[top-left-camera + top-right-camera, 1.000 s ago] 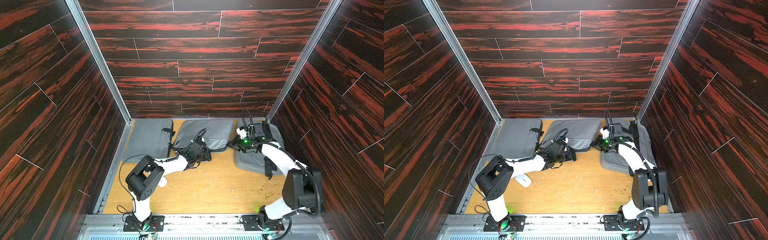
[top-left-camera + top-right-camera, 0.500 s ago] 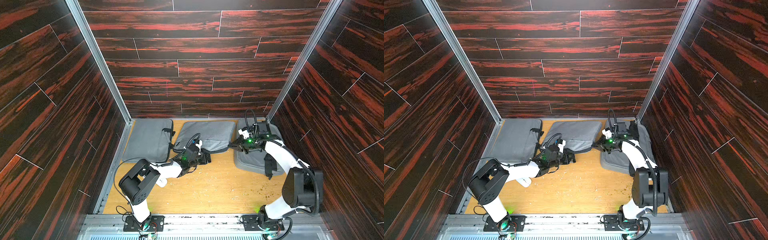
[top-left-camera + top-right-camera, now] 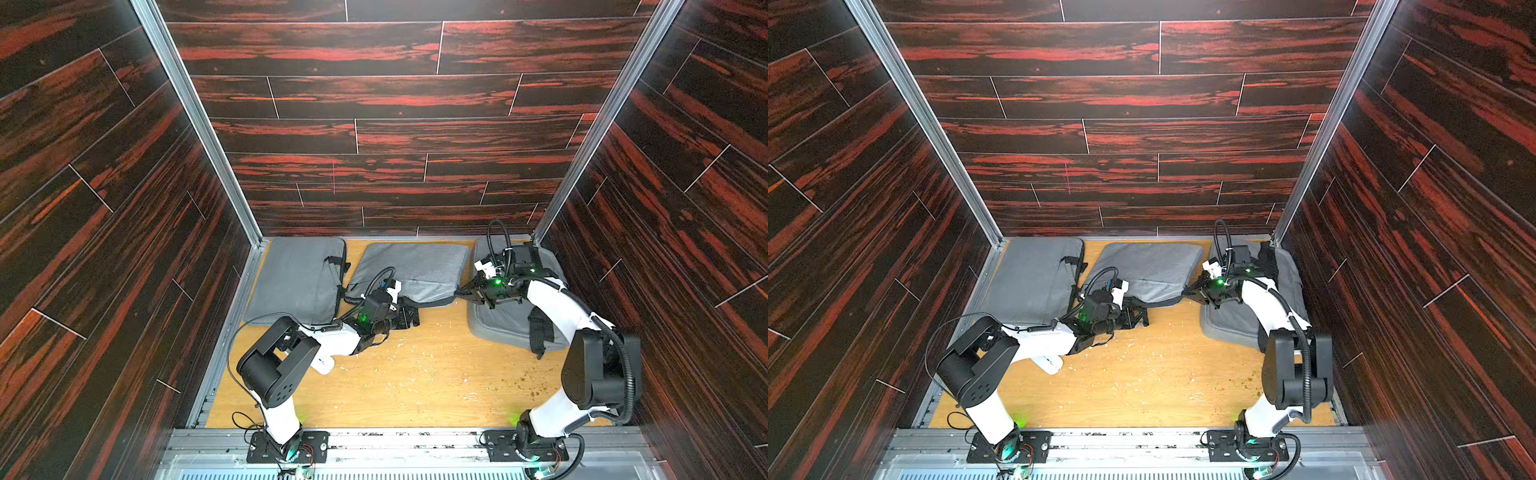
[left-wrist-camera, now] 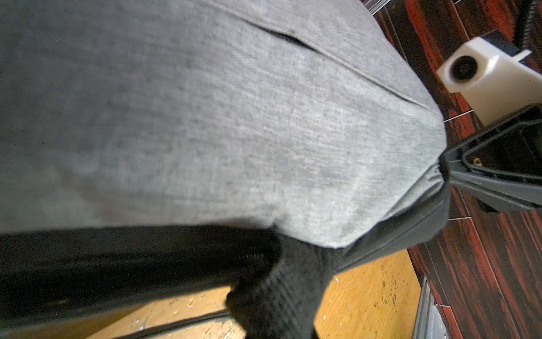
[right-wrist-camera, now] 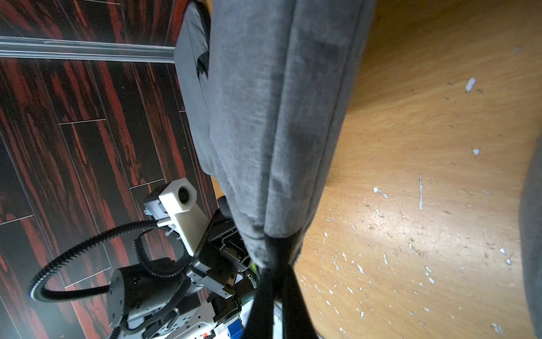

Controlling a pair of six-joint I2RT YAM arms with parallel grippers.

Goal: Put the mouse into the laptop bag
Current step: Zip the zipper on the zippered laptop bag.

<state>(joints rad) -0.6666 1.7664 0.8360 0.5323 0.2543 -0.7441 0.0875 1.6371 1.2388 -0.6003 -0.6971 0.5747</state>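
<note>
The mouse point(image 3: 323, 365), small and white, lies on the bare wooden table point(image 3: 415, 386), outside every bag. It is partly tucked under the white forearm of the left arm, just in front of the near edge of the left bag point(image 3: 295, 282); in both top views only its rounded end shows point(image 3: 1051, 365). Neither end effector is on it. The left gripper point(image 3: 409, 318) sits farther along that same forearm, toward the middle of the table, so the mouse is behind it, nearer the arm's elbow. The right gripper point(image 3: 460, 291) is well apart from the mouse, across the table. Both are clenched on the grey laptop bag point(image 3: 415, 266), which lies in the middle at the back. The left gripper pinches a black strap on the bag's near side, as the left wrist view shows with the woven band close up. The right gripper clamps the bag's near corner on the right, and in the right wrist view the fabric gathers to a point between its fingers point(image 5: 264, 293). The right arm reaches over the right bag point(image 3: 503, 324), which lies flat beneath it.
</note>
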